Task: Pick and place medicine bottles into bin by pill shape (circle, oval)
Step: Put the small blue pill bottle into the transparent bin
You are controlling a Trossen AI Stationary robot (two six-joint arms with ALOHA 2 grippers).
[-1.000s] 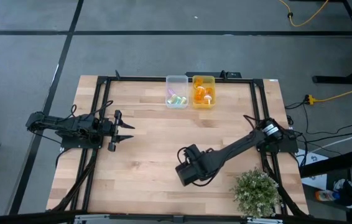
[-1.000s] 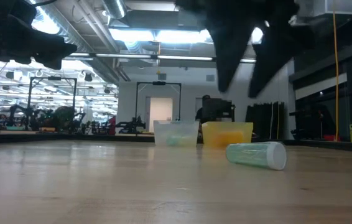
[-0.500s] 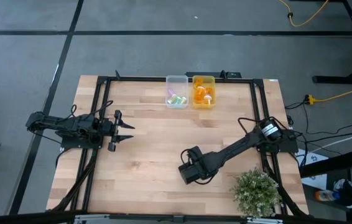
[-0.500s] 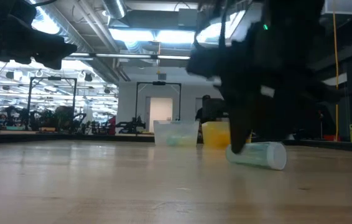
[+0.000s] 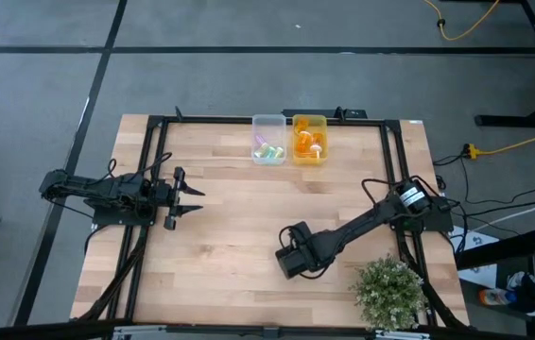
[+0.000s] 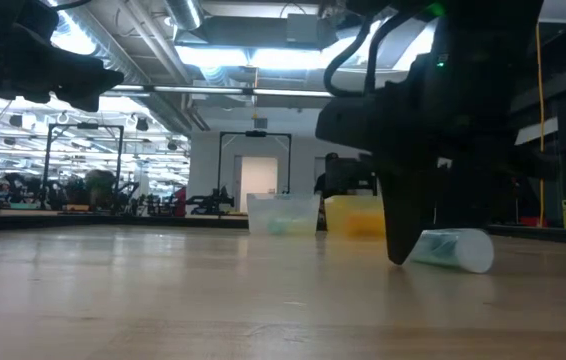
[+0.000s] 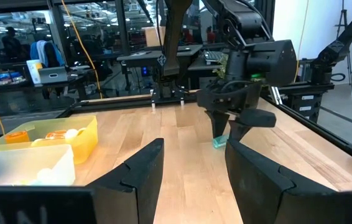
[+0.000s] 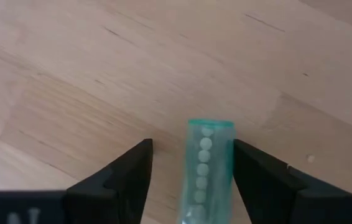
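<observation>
My right gripper (image 8: pixel 188 177) is down at the wooden table (image 5: pixel 220 227), its two dark fingers standing apart on either side of a small teal translucent bottle (image 8: pixel 208 168) lying on its side with round white pills inside; I can't tell whether they touch it. It lies well away from the clear bin (image 5: pixel 268 142) and the orange bin (image 5: pixel 309 139). My left gripper (image 5: pixel 192 203) waits open, also well away from the bins.

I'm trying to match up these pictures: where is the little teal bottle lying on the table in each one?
High view: hidden under the right gripper.
Low view: teal bottle on its side, right of centre.
Left wrist view: below that gripper.
Right wrist view: between the fingers.
Shared landmark: the orange bin.
</observation>
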